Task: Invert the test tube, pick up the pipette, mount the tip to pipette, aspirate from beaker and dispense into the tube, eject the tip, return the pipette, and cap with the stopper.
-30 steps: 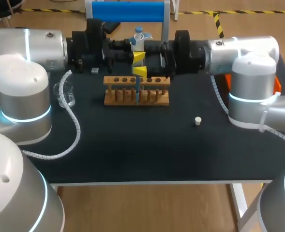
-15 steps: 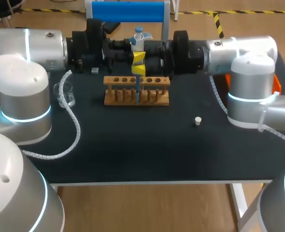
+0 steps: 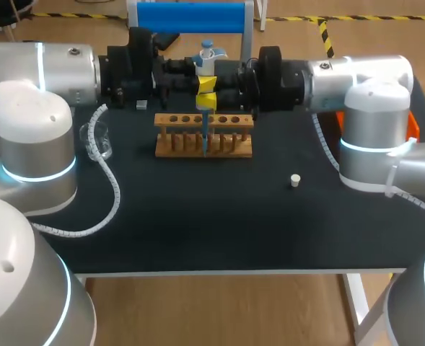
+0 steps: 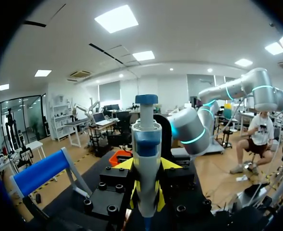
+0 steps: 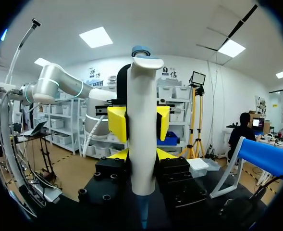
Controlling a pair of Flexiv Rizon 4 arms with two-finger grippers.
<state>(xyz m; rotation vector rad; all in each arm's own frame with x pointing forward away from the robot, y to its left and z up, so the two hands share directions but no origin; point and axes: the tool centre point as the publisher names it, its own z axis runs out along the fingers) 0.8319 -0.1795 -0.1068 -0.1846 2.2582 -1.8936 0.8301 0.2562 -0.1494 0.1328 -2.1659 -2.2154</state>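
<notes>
The pipette, white with a blue cap, hangs upright over the wooden test tube rack. Its thin blue tip reaches down into the rack's middle; the tube there is hard to make out. My left gripper comes in from the left and is shut on the pipette body. My right gripper meets it from the right, its yellow fingers pressed on both sides of the same body. The white stopper lies on the mat to the right.
A glass beaker stands at the table's left, beside my left arm's cable. An orange box sits at the right edge behind my right arm. A small grey piece lies left of the rack.
My right gripper's fingers have drawn together onto the pipette. The left gripper, the pipette and the rack have stayed in place.
</notes>
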